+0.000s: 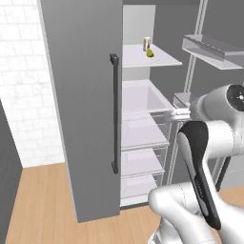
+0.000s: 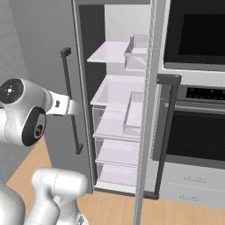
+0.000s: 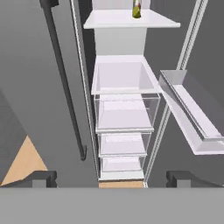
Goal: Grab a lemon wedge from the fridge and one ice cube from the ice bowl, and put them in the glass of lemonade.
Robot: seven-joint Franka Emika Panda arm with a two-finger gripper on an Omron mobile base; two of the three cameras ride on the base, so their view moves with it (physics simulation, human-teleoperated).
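Fridge [image 1: 86,109] stands with its right-hand door swung open; the left door is closed, its dark bar handle [image 1: 114,113] vertical. On the upper white shelf [image 1: 157,56] sits the lemon wedge [image 1: 150,53], touching or just beside a small upright cream-and-red can [image 1: 146,44]; in the hand view the two overlap, so contact cannot be confirmed. Clear drawers [image 3: 125,113] are stacked below the shelf. Gripper [image 3: 112,178] faces the fridge interior, well below the wedge, jaws spread wide, nothing between them. Oven [image 2: 193,127] is built in beside the fridge.
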